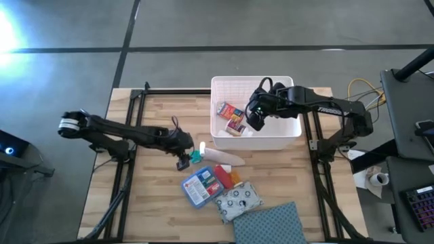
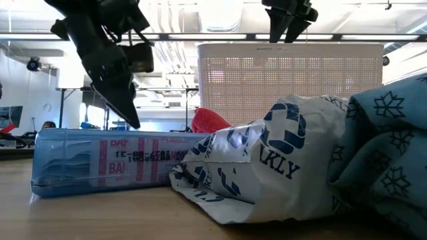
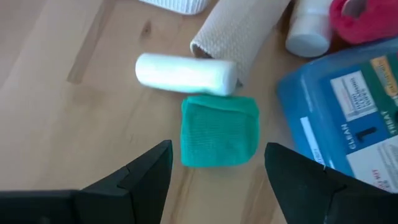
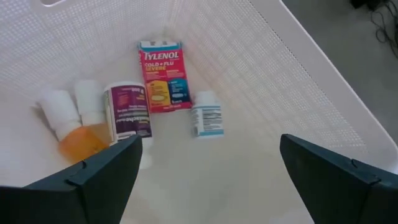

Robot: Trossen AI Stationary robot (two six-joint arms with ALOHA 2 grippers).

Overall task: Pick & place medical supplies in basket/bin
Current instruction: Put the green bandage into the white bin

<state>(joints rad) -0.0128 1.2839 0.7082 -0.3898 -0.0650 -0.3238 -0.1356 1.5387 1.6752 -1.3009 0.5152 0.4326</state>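
Currently the left claw hangs spread over a green gauze block on the worktop. Risk: a white roll touches the block, so a descending finger may nudge it away or catch both. Right claw, spread and empty, hovers over the bin above a red box and bottles.

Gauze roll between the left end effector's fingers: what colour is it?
Green gauze roll; left wrist view shows it best.
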